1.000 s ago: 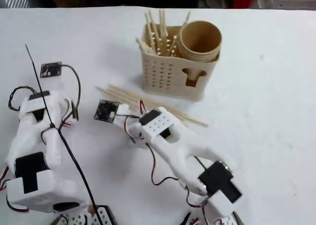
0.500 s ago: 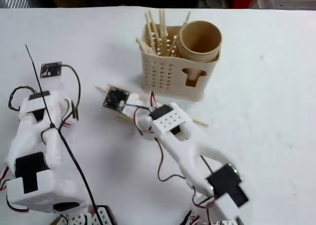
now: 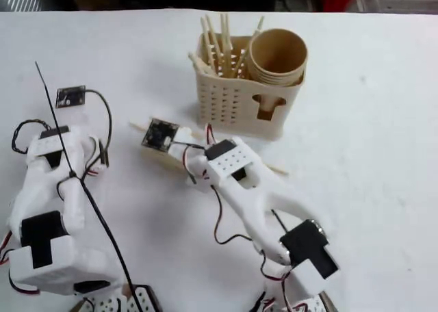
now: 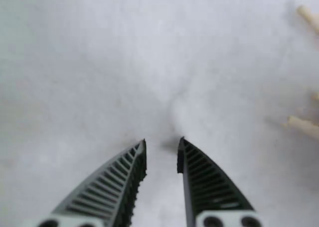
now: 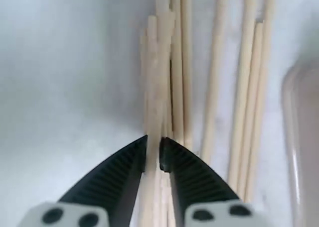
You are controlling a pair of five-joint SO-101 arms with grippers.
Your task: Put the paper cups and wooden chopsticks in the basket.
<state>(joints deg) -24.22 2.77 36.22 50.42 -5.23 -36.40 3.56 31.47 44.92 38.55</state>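
Up close, right hand [image 5: 153,143] around chopsticks [image 5: 162,62].

I see tan paper cups [image 3: 277,55] stacked upright in the cream slotted basket [image 3: 236,103] — wooden chopsticks [image 3: 220,42] standing beside them. Loose chopsticks [image 5: 175,62] lie flat, bundled, just before the basket.

Up top, the high camera hangs over the bench [image 3: 369,86], looking steeply down from the arms' base side toward the basket [image 3: 239,103] at the far end, with both arms in frame. Over to the left wrist camera: it rides low and sights along the left gripper [image 4: 162,150] at the bench surface, very close. The right wrist camera sits closer still, peering past the right gripper [image 5: 153,145] onto the loose chopsticks [image 5: 219,87]. The high view catches those same sticks beside the basket, and a few chopstick ends show at the left wrist view's edge.
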